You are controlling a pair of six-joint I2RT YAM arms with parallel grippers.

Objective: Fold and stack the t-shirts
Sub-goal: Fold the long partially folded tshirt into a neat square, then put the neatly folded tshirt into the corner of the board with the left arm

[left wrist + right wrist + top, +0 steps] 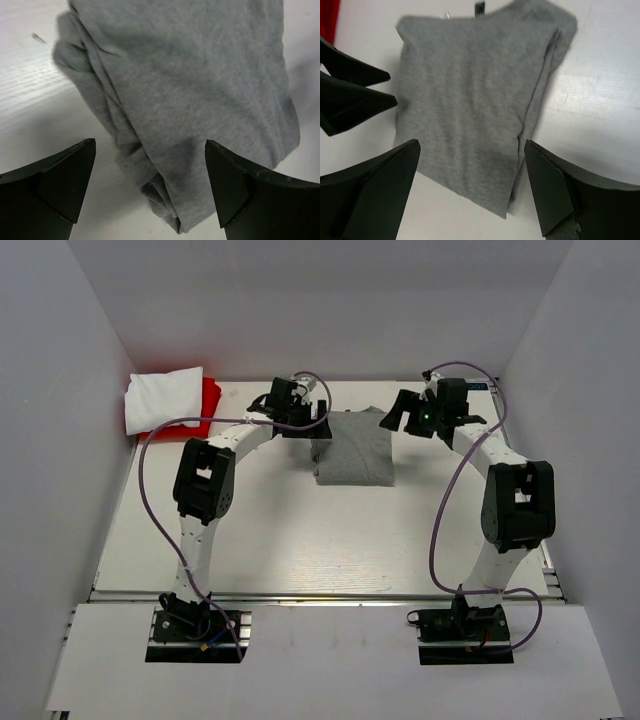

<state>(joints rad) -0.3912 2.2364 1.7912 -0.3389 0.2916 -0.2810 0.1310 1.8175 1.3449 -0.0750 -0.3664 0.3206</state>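
Observation:
The grey t-shirt (354, 450) lies folded into a rectangle on the table at the back middle. It fills the left wrist view (200, 85) and the right wrist view (470, 100). My left gripper (303, 427) is open just above the shirt's back left corner, empty. My right gripper (398, 416) is open just above the back right corner, empty. The white t-shirt (165, 398) lies folded on the red t-shirt (207, 405) at the back left corner.
White walls close in the table (300, 540) on the left, back and right. The left gripper's fingers (350, 95) show at the left of the right wrist view, with a strip of red cloth (327, 20) at the top left.

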